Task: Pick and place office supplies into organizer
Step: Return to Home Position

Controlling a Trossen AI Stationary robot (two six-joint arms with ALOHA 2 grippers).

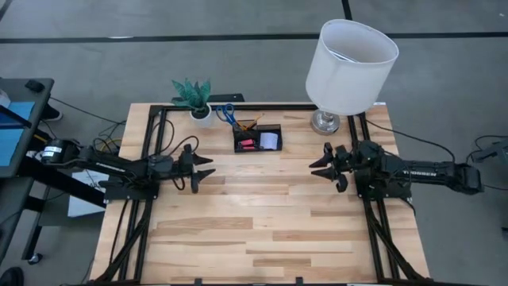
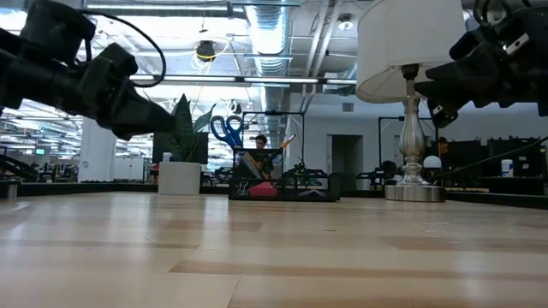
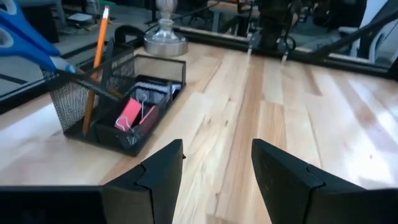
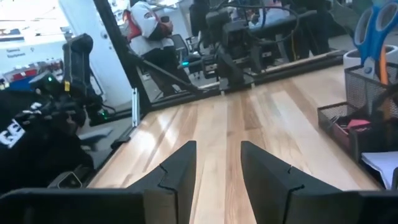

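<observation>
The black mesh organizer [image 1: 257,137] stands at the table's far middle. Blue-handled scissors [image 1: 225,113] and orange pens [image 1: 250,124] stand in its tall cup, which is the left end. Pink-red pieces [image 3: 129,114], black clips [image 3: 146,96] and a pale note pad [image 1: 270,141] lie in its low trays. My left gripper [image 1: 208,171] hovers open near the table's left side, pointing toward the right. My right gripper [image 1: 317,168] hovers open at the right side, pointing toward the left. Both are nearer than the organizer, with nothing between their fingers [image 3: 217,149] [image 4: 217,149].
A white-shaded lamp [image 1: 349,67] on a silver base stands at the far right. A white pot with a green plant [image 1: 196,99] stands at the far left, next to the organizer. Black frame rails [image 1: 151,159] run along the table's left, right and far edges.
</observation>
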